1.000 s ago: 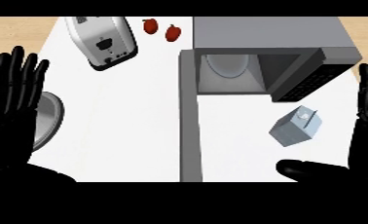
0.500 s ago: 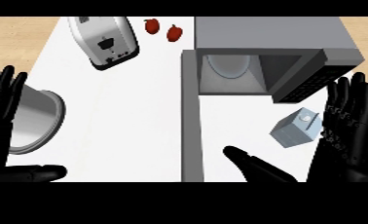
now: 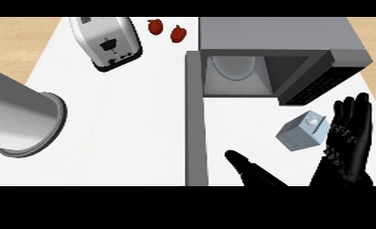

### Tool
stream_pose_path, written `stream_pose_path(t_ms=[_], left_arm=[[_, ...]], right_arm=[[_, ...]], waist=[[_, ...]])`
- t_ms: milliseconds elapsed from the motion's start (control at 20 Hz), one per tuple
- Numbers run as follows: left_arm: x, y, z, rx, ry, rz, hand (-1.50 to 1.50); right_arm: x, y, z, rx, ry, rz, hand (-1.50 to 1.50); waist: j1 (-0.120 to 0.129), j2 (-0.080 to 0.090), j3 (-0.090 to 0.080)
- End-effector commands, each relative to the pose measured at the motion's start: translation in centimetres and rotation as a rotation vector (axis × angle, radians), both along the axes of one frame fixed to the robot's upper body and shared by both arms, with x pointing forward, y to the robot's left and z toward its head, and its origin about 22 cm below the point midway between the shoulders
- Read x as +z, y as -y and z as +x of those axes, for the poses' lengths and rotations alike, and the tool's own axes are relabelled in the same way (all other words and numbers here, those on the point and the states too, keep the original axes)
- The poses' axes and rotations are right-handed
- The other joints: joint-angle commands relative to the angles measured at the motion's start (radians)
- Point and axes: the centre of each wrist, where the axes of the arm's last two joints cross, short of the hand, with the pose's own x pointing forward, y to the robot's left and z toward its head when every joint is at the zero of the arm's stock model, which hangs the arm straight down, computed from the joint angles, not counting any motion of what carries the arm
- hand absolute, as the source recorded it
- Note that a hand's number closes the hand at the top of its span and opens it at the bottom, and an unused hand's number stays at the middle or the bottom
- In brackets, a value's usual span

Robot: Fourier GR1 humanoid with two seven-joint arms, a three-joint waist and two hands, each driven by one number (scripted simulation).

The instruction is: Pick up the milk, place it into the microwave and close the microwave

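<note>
The milk [image 3: 302, 131] is a small pale blue carton standing upright on the white counter [image 3: 125, 123], in front of the microwave [image 3: 273, 36]. The microwave stands open: its door [image 3: 195, 123] swings out toward me, and a glass plate [image 3: 235, 66] shows inside. My right hand [image 3: 345, 146] is open just right of the milk, fingers straight and pointing away from me. Its thumb [image 3: 251, 170] stretches out below and to the left of the carton. No finger curls round the milk. My left hand is out of view.
A steel pot [image 3: 26, 121] lies at the left edge. A silver toaster [image 3: 107, 42] stands at the back left, with two red fruits [image 3: 166, 29] beside it. The microwave's dark control panel [image 3: 320, 81] juts out above the milk.
My right hand has come in from the right edge toward the milk, thumb spreading under it. My left hand has left the view. The pot shows larger at the left.
</note>
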Motion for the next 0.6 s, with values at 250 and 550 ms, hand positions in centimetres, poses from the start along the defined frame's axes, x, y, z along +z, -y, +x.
stream_pose_path(t_ms=[250, 550], left_arm=[[0.6, -1.5, -1.9, 0.006, -0.004, 0.002, -1.50], [0.2, -1.8, -3.0, 0.005, -0.009, 0.004, -1.50]], right_arm=[[-1.9, 2.3, 0.3, -0.024, -0.053, 0.031, -1.50], [-5.5, 4.3, 2.9, -0.094, -0.072, 0.080, -1.50]], waist=[[-0.002, 0.001, 0.001], [0.001, 0.002, 0.001]])
